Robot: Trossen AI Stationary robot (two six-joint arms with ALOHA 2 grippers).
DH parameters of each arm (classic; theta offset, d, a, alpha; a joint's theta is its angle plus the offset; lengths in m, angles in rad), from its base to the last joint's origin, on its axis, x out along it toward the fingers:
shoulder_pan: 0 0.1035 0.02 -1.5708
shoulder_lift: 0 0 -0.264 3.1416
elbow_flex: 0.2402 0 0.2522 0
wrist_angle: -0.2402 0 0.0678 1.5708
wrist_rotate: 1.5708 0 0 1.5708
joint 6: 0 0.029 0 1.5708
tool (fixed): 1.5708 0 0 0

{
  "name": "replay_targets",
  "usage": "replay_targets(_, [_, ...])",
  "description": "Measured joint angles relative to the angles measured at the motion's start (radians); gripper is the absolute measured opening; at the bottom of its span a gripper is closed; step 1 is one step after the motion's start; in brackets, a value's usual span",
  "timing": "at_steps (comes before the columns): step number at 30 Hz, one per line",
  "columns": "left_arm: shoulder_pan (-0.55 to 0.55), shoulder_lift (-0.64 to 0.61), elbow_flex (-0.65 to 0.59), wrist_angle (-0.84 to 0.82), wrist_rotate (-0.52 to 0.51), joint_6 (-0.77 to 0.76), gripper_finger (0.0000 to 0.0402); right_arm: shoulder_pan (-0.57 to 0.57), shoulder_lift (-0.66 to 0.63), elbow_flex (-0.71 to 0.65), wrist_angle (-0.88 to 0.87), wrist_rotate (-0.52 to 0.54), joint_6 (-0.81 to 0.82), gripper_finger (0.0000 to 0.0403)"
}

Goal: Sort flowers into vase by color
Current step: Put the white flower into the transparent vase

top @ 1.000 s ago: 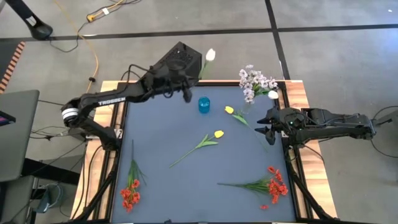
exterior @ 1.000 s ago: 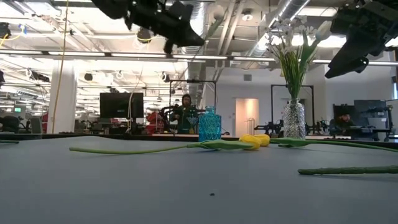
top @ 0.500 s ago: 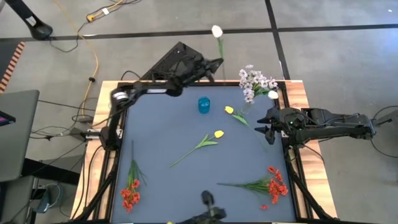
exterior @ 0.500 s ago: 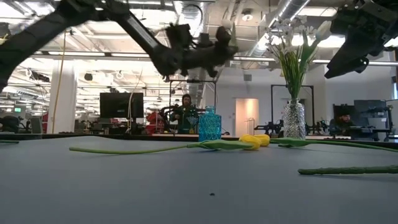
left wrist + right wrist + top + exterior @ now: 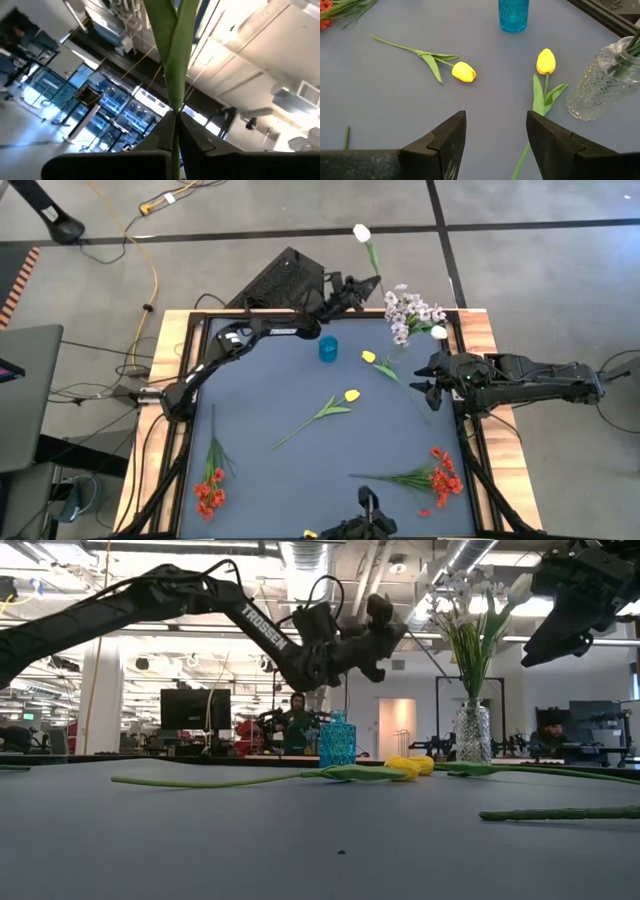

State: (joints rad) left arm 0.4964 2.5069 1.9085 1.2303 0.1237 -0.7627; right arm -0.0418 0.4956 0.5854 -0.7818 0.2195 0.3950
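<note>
My left gripper (image 5: pixel 357 284) is shut on a white tulip, whose bloom (image 5: pixel 362 232) stands above it, over the table's far edge. Right of it a clear vase (image 5: pixel 472 732) holds lilac-white sprays (image 5: pixel 410 310) and another white tulip (image 5: pixel 438 332). My right gripper (image 5: pixel 430 380) hovers open at the right edge, touching nothing. Two yellow tulips (image 5: pixel 351 395) (image 5: pixel 368 357) and two red clusters (image 5: pixel 208 495) (image 5: pixel 442 477) lie flat on the mat. A blue vase (image 5: pixel 328 348) stands empty. My left gripper pinches the white tulip's green stem (image 5: pixel 173 107) between its two fingers, just below a leaf (image 5: pixel 172 55). The fingers (image 5: pixel 385 620) reach roughly level toward the table's right and lie across the stem. The tulip is lifted clear and stands tilted, bloom up.
The blue vase (image 5: pixel 337 738) stands near the far edge, left of the clear vase (image 5: pixel 600 85). A black box (image 5: pixel 285 275) sits beyond the far edge. A dark device (image 5: pixel 365 518) shows at the near edge. Bare mat (image 5: pixel 260 395) lies at centre-left.
My left arm has stretched out toward the table's right along the far edge, nearing the clear vase. The white tulip has travelled with it, still held, its bloom moving right. My right gripper has stayed still.
</note>
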Motion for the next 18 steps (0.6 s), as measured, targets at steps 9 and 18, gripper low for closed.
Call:
replay_targets(9, [-0.054,0.0,-0.006,-0.043,-0.081,0.115,0.0,0.0,0.0,0.0,-0.004,0.017,0.006,0.0234])
replay_targets(18, [-0.097,0.001,-0.007,-0.069,-0.172,0.25,0.0,0.0,0.001,0.0,-0.004,0.018,0.009,0.0234])
